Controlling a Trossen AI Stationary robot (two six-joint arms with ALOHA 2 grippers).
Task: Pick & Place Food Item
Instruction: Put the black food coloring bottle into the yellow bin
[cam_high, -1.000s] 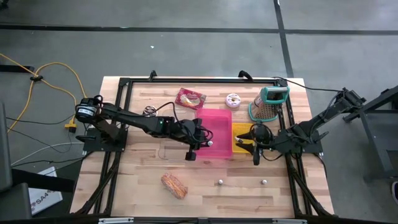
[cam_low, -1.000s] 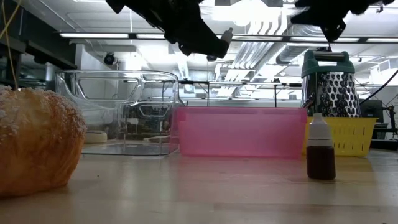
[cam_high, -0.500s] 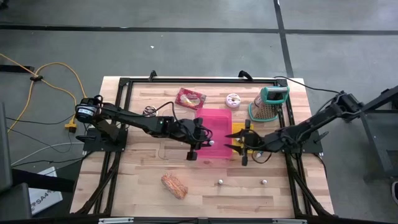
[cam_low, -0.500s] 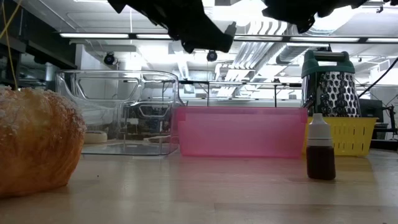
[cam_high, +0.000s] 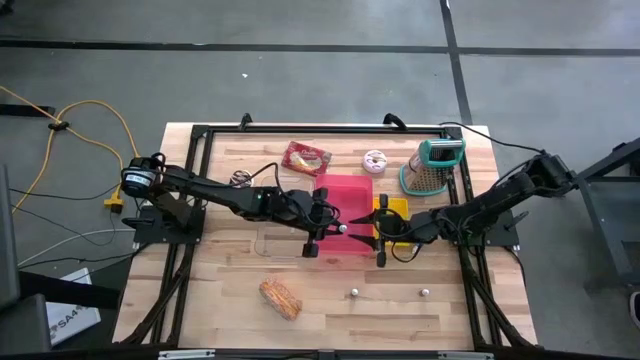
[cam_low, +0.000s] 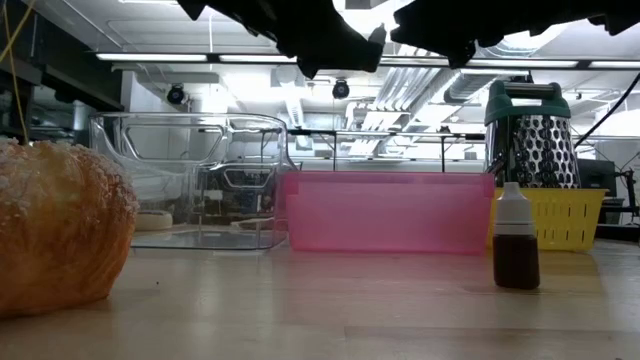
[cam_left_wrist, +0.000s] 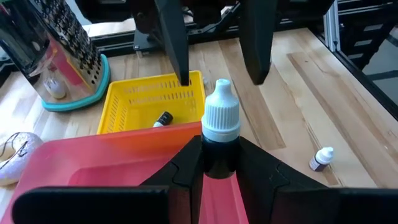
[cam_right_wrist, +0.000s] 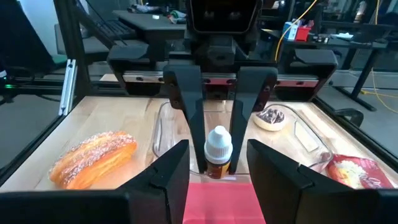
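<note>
Above the pink bin (cam_high: 345, 205) at the counter's (cam_high: 330, 290) middle, the left claw (cam_left_wrist: 219, 171) grips a small white-capped bottle (cam_left_wrist: 219, 134) upright. The right claw (cam_right_wrist: 217, 163) faces it from the right, fingers spread apart either side, holding nothing.

A wooden table (cam_high: 240, 275) with a black frame around its edges carries the items. A pink bin (cam_high: 345, 195) sits near the middle, a yellow basket (cam_high: 397, 207) touching its right side. Toward the far edge lie a red packet (cam_high: 306, 157), a pale donut (cam_high: 375, 161) and a grater (cam_high: 432, 166) on a teal base, in a row. A sugared pastry (cam_high: 280, 297) lies near the front edge, left of centre. Two small bottles (cam_high: 353, 293) (cam_high: 424, 293) rest to its right, well apart. A clear container (cam_low: 190, 180) stands left of the bin
</note>
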